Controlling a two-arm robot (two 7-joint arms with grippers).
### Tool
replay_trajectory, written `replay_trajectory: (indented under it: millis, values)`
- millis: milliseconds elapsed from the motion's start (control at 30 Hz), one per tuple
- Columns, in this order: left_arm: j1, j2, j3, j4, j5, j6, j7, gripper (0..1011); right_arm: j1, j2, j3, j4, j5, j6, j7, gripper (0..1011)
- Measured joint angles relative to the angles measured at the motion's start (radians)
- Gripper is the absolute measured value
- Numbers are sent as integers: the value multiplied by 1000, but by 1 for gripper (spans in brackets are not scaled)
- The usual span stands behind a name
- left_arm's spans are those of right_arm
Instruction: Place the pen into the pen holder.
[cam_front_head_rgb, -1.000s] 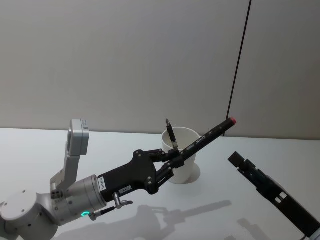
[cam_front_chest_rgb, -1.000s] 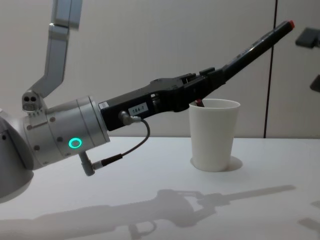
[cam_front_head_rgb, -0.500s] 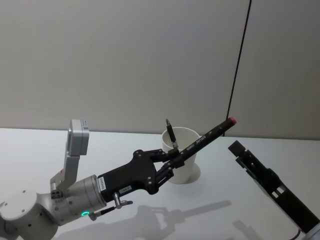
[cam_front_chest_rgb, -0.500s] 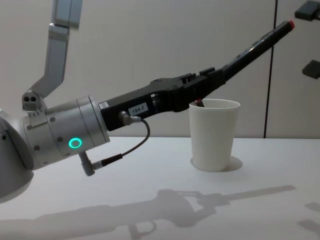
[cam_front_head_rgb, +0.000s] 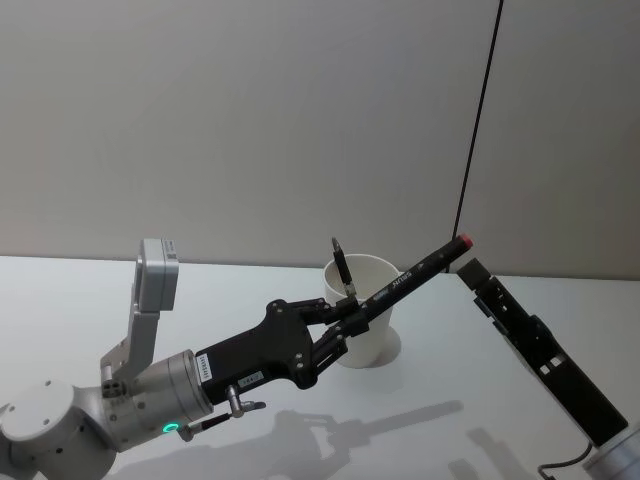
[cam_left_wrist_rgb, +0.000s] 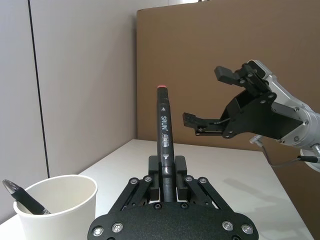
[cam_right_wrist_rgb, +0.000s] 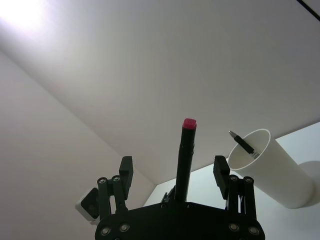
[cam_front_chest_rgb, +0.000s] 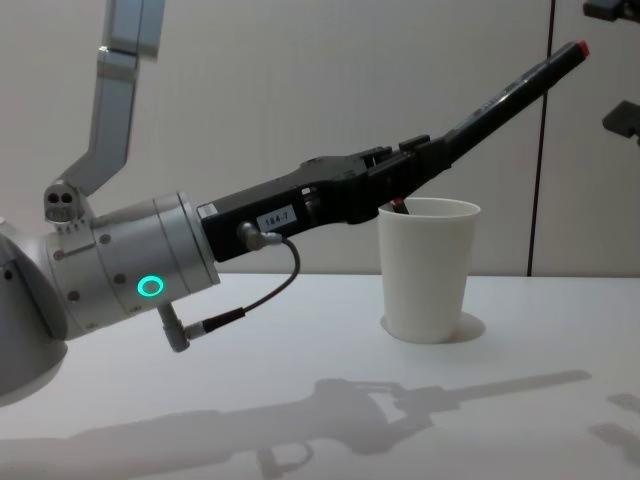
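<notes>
From a low, forward-stretched arm, the left hand (cam_front_head_rgb: 353, 316) gripped the pen (cam_front_head_rgb: 420, 268), slanted up rightward over the pen holder (cam_front_head_rgb: 376, 336) on the desk (cam_front_head_rgb: 80, 300). The right hand (cam_left_wrist_rgb: 210, 96), fingers spread wide, faced the pen's red tip from nearby.

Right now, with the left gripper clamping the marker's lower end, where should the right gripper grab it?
Take the marker on its bare upper barrel, just below the red tip, coming from the robot's right. The left gripper clamps the lower end, so that slanted free length points up toward the open right gripper.
</notes>
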Motion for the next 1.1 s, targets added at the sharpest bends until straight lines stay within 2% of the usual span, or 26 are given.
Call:
replay_trajectory:
  millis: [667,1100]
  values:
    - [0,0,0,0,0,0,0,190,68,-9,-54,41,-69,-49,-60,1001]
    - [0,0,0,0,0,0,0,190,90,-20,-80,50,-96,-76,-104,1001]
